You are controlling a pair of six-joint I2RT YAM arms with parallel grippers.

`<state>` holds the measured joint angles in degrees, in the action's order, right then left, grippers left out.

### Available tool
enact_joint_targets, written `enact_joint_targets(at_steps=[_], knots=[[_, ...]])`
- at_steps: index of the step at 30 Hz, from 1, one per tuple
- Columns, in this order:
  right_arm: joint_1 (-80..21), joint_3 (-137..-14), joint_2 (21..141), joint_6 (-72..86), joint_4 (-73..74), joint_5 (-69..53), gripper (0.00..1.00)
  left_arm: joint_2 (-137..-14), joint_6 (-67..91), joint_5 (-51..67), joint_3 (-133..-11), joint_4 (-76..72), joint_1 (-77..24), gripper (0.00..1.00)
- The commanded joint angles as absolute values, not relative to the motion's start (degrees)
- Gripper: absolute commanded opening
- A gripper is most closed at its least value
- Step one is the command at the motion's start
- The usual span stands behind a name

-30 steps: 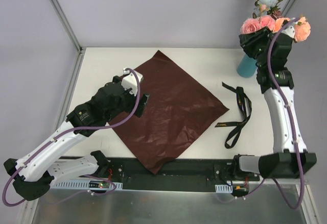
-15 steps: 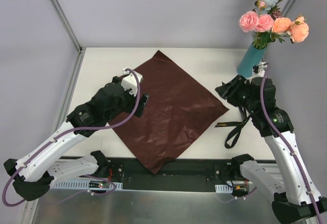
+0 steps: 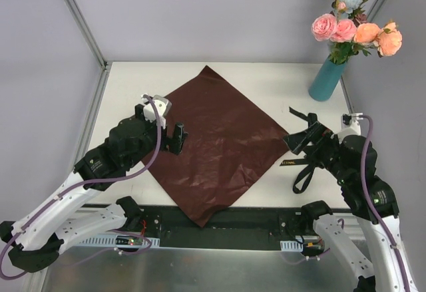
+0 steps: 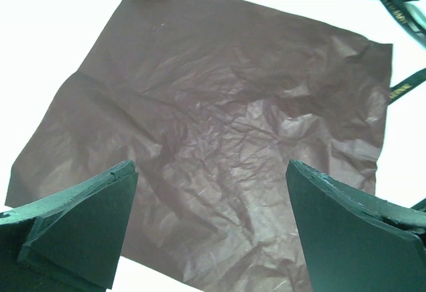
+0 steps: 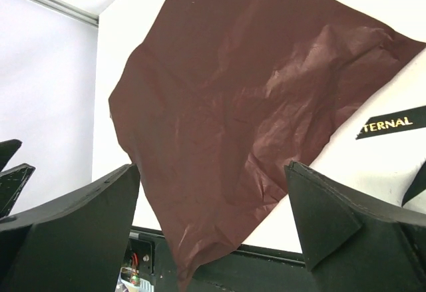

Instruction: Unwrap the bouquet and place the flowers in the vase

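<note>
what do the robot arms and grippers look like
The left arm and right arm are white links with black joints, each trailed by a purple cable. The left gripper and right gripper have dark, wedge-shaped fingers.

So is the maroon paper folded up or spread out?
Spread out: the maroon paper lies as one open, creased sheet on the table, nothing wrapped in it.

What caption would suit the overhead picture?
Flowers stand in the teal vase; maroon paper and black ribbon lie on the table.
</note>
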<state>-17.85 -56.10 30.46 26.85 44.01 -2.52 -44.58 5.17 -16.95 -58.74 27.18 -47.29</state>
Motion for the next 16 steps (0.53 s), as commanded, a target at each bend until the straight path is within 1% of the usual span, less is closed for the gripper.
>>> enact_joint_targets(at_steps=[1, 8, 16], knots=[[-18.19, -56.78, 28.83, 29.0, 41.66, -6.23, 0.99, -41.49, 8.44, -10.91, -57.04, 21.1, -47.72, 0.99], [-18.19, -57.13, 27.6, 30.32, 41.31, -7.65, 0.99, -40.43, 8.17, -9.84, -56.34, 20.3, -47.81, 0.99], [-18.19, -57.21, 27.42, 30.59, 41.75, -6.42, 1.0, -40.69, 7.56, -10.02, -56.34, 20.21, -47.81, 0.99]])
